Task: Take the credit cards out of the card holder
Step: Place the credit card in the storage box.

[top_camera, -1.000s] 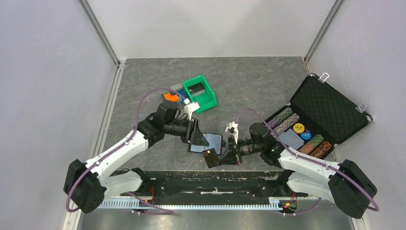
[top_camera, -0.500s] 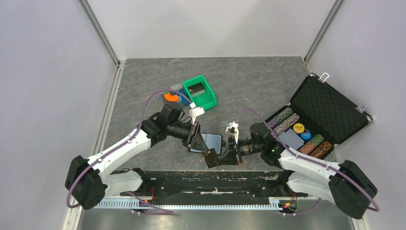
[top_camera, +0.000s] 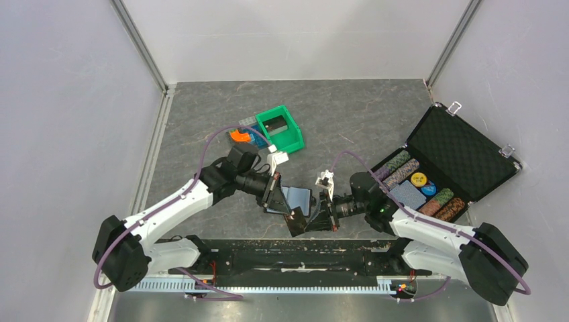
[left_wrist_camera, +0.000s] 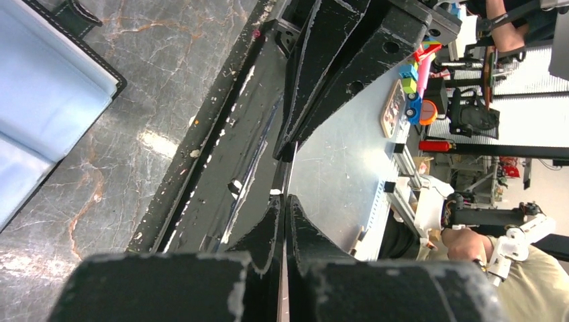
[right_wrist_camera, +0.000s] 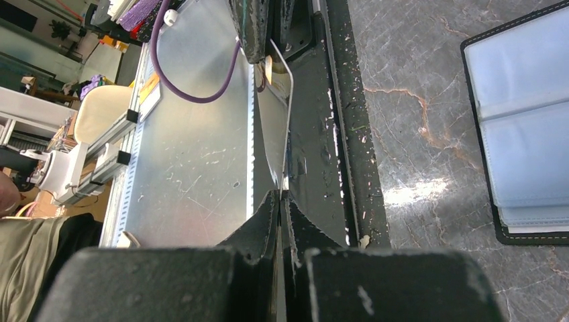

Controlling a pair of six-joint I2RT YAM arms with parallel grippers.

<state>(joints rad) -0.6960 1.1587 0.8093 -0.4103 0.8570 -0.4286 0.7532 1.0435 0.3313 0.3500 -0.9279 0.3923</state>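
**Desk:** What are the claws doing?

**Operator:** Left claw (top_camera: 276,196) is pressed together on one end of a credit card (top_camera: 295,223). My left wrist feed shows the card edge-on, a thin line running up from between the fingertips (left_wrist_camera: 271,221). Right claw (top_camera: 315,216) is pinching the opposite end of the same card. Both arms have it, nose to nose.

**Desk:** Where is the card?

**Operator:** It's held off the surface at the near edge of the table (top_camera: 376,114), just behind the black rail (top_camera: 349,251). From the right wrist it shows a slight bow along its length.

**Desk:** And the card holder?

**Operator:** The card holder (top_camera: 299,198) lies open and flat on the table, just behind the card, with its blue-grey pockets facing up. Neither claw touches it. I can't tell whether any cards sit in the pockets.

**Desk:** Anything else to note?

**Operator:** There's a green bin (top_camera: 280,131) at the back, near the middle. A black case (top_camera: 463,151) sits open on the right, with poker chips (top_camera: 419,184) in rows.
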